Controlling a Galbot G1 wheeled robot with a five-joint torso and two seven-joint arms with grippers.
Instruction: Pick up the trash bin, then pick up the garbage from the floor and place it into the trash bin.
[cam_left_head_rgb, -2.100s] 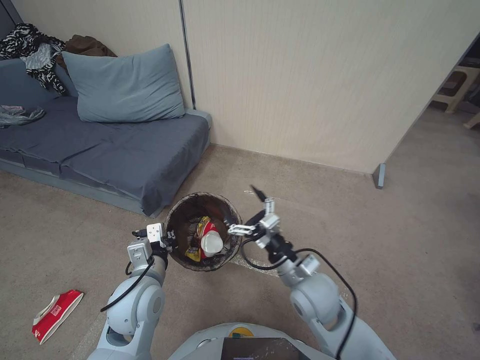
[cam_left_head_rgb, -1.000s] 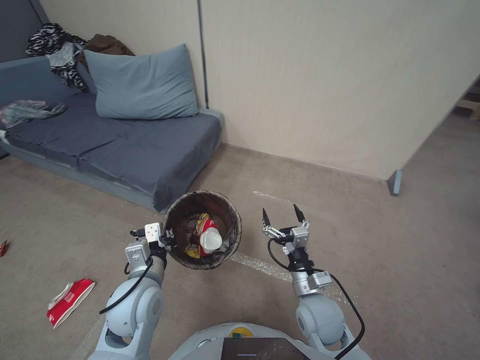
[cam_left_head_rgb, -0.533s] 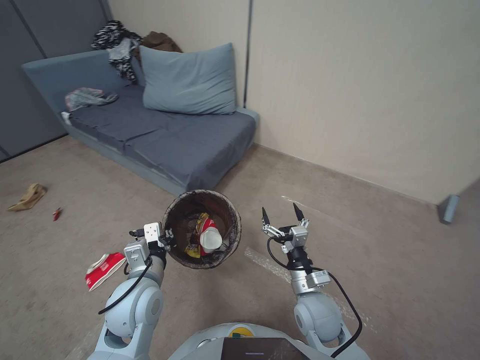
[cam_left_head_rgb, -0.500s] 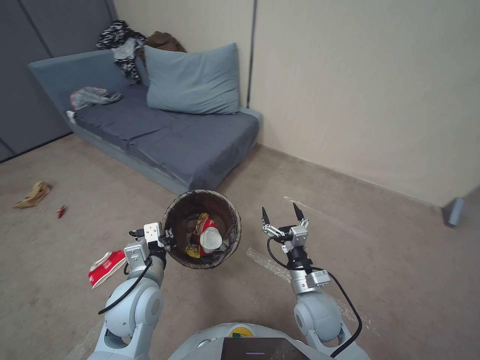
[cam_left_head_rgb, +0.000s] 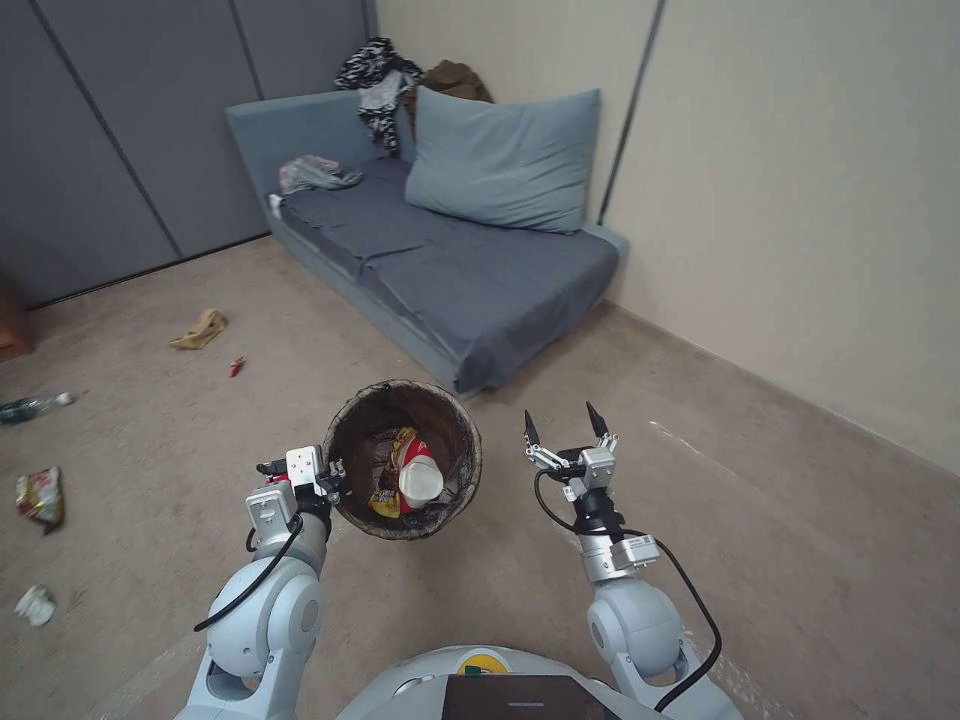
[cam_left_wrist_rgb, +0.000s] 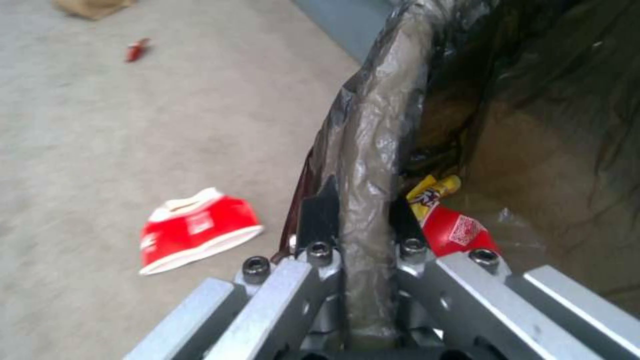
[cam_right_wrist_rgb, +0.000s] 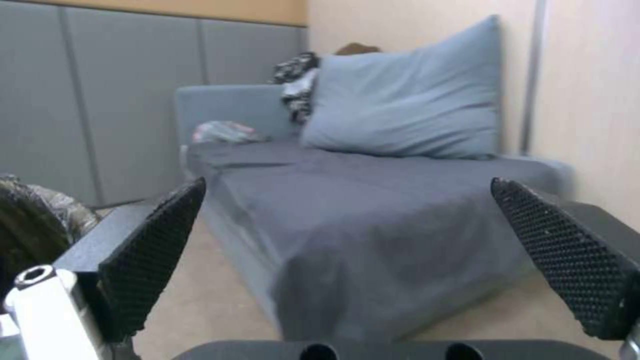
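Two left fingers (cam_left_wrist_rgb: 320, 210) pinch trash bin (cam_left_head_rgb: 350, 440) rim.

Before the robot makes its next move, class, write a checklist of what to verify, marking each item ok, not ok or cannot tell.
1. Left tool clamped on the trash bin rim: ok.
2. Right tool open and holding nothing: ok.
3. Bin has room: ok; a white paper cup and wrappers lie at the bottom.
4. Floor litter still to collect: not ok; red-and-white packet, tan paper bag, plastic bottle, snack packet, tissue wad.
5. Bin bottom clear of the floor: cannot tell.
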